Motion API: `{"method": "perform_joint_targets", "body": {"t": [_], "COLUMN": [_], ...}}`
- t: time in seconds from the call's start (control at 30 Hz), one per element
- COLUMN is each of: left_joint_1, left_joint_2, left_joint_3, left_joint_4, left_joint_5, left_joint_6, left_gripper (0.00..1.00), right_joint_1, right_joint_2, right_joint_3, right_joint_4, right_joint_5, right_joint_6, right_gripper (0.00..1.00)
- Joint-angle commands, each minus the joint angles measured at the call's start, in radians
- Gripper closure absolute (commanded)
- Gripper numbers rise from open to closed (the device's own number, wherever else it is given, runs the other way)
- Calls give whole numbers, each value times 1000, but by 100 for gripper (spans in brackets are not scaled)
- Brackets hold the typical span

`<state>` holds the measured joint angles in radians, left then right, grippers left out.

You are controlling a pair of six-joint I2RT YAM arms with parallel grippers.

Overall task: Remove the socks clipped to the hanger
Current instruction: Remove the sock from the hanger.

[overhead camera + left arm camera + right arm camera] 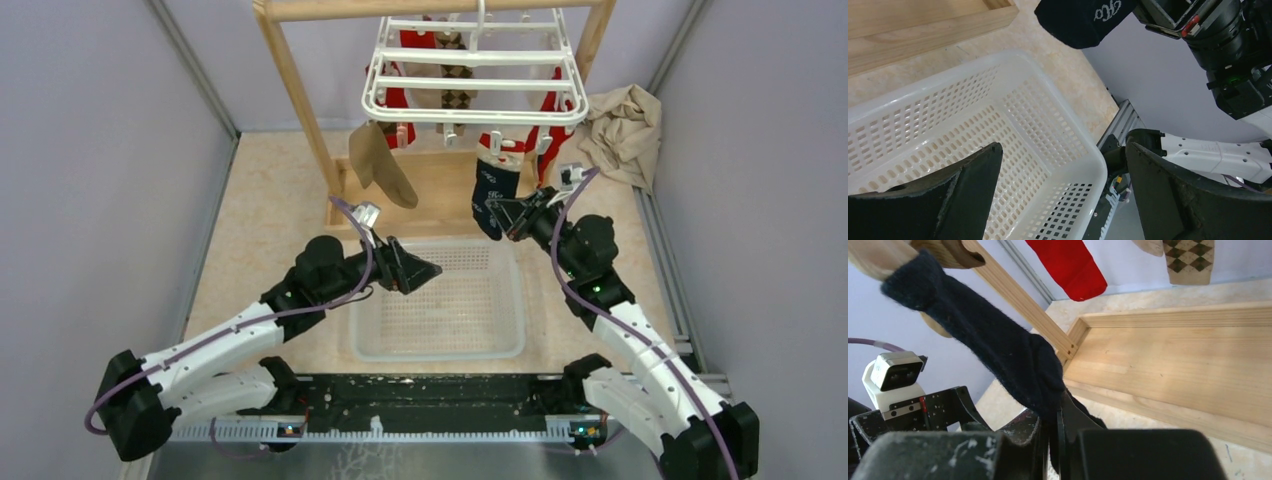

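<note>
The white hanger point(470, 90) hangs from the wooden frame at the top. Red socks point(553, 112), a tan sock point(380, 165) and a patterned sock point(455, 98) are clipped to it. The navy sock point(494, 195) hangs from a front clip; it also shows in the right wrist view point(998, 350) and the left wrist view point(1083, 20). My right gripper point(505, 215) is shut on the navy sock's lower part point(1060, 425). My left gripper point(425, 268) is open and empty above the white basket point(1063, 170).
The white perforated basket point(505, 340) sits on the table between the arms. The wooden frame's base point(440, 185) lies behind it, its post point(300, 90) on the left. A crumpled beige cloth point(622, 130) lies at the back right. Grey walls stand on both sides.
</note>
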<state>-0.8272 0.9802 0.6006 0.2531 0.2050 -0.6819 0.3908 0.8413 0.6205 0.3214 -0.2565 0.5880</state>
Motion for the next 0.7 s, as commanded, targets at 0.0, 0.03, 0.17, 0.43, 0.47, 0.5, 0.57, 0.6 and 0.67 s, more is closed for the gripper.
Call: {"method": "perform_joint_targets", "body": {"t": [0.0,0.03,0.17,0.43,0.47,0.5,0.57,0.6,0.67], "left_joint_1": [-67,-83,-144,-225,-225,-225,-225,-226,-225], "left_joint_2": [-28,-25,11,82,79,73,60,56,57], "left_joint_3": [55,61,89,146,141,134,124,127,136], "left_joint_4": [-22,-25,-33,-25,-11,6,34,43,50], "left_joint_5": [-119,-145,-233,-396,-405,-410,-416,-414,-394], "left_joint_6": [17,20,37,129,137,142,153,157,163], "left_gripper": [1,1,1,1,1,1,1,1,1], "right_joint_1": [8,8,9,10,10,10,10,10,10], "right_joint_2": [-63,-70,-84,-120,-128,-136,-152,-159,-168], "right_joint_3": [9,6,-7,-13,-12,-8,-10,-10,-17], "right_joint_4": [19,15,13,-48,-65,-91,-129,-146,-159], "right_joint_5": [-32,-40,-77,-77,-73,-64,-55,-50,-50], "right_joint_6": [68,92,185,383,408,430,470,487,510], "right_gripper": [95,98,100,100,100,100,100,100,100]}}
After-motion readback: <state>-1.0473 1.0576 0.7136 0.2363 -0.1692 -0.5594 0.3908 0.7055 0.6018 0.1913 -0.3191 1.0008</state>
